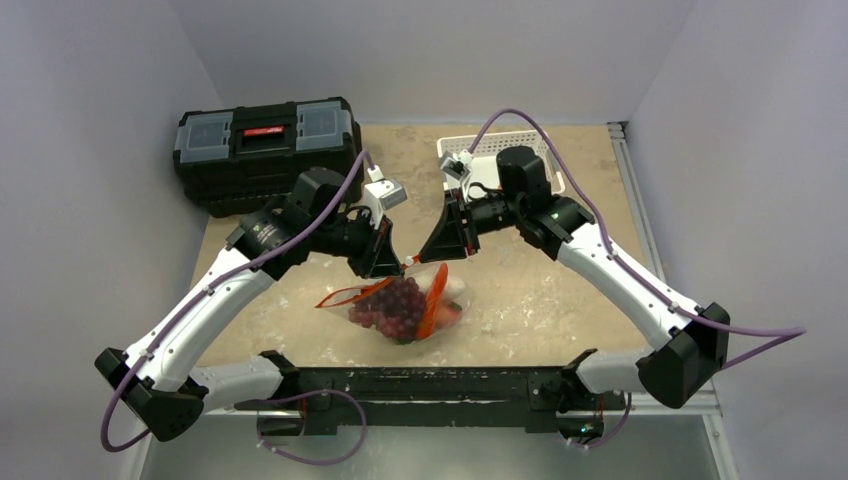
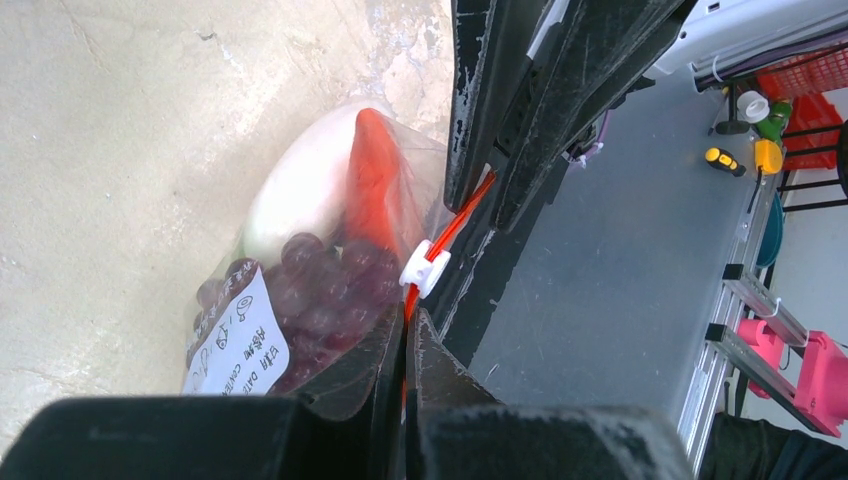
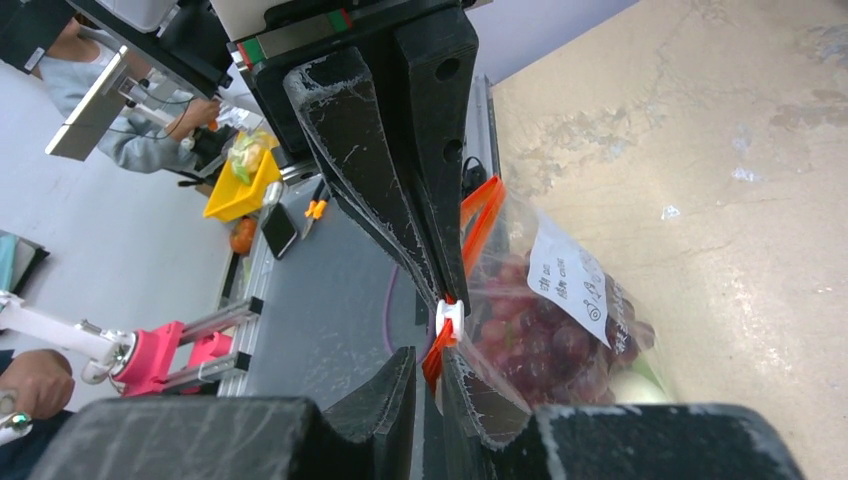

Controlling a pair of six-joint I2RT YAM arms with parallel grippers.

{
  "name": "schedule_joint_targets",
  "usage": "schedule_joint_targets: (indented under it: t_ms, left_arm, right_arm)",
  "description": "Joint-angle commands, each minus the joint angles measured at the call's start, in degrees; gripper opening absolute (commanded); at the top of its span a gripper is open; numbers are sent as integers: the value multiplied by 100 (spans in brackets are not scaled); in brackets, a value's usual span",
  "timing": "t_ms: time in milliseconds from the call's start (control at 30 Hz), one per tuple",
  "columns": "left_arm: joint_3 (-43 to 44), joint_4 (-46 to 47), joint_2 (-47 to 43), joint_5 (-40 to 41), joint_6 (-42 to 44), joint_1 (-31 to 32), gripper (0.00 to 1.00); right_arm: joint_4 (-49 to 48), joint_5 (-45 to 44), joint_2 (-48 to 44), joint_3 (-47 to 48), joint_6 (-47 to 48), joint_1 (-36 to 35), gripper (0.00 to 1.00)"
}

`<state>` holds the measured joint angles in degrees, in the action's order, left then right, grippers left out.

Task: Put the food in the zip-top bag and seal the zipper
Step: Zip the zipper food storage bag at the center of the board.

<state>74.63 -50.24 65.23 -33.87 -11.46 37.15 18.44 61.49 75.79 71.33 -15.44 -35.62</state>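
1. The zip-top bag point(image 1: 405, 310) sits mid-bench point(image 1: 540, 290), its mouth held up between the two arms and its body sagging toward 6 o'clock.
2. The left pincer point(image 2: 405, 325) is clamped tight on the orange-red zipper point(image 2: 462, 215).
3. The right pincer point(image 3: 428, 358) is closing on the same strip from the 2 o'clock side, its jaws nearly together.
4. The white slider point(image 2: 425, 270) rides the strip between the two pincers.
5. Inside the bag are purple grapes point(image 1: 395, 305), an orange carrot point(image 2: 372, 180) and a white bulb point(image 2: 300, 185); a handwritten label point(image 3: 565, 280) is on the plastic.
6. A black toolbox point(image 1: 265, 150) stands at 10 o'clock from the bag and a white basket point(image 1: 490, 145) at 1 o'clock.
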Motion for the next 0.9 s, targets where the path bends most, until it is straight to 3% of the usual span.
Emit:
schedule_joint_targets:
  t_ms: [0,400,467,667,767,867]
  left_arm:
    - [104,403,-151,-172,-93,-23,0]
    - [210,363,-94,-195,-121,-18,0]
    - [210,352,-96,-190,-119,-22,0]
    - [300,228,-57,-238,-150,-14,2]
    - [334,203,-22,-331,-242,-31,37]
    - [321,383,-4,-364,-339,-29,52]
  right_arm:
    - [-435,111,14,9,-190,-28,15]
    - [-593,-10,102,-75,-263,-91,9]
    - [-608,-9,103,-109,-252,-89,0]
    - [-713,-392,-138,-313,-265,-93,0]
    - [-1349,-397,-415,-642,-674,-87,0]
    - [-1466,-408,-449,-684,-742,-86,0]
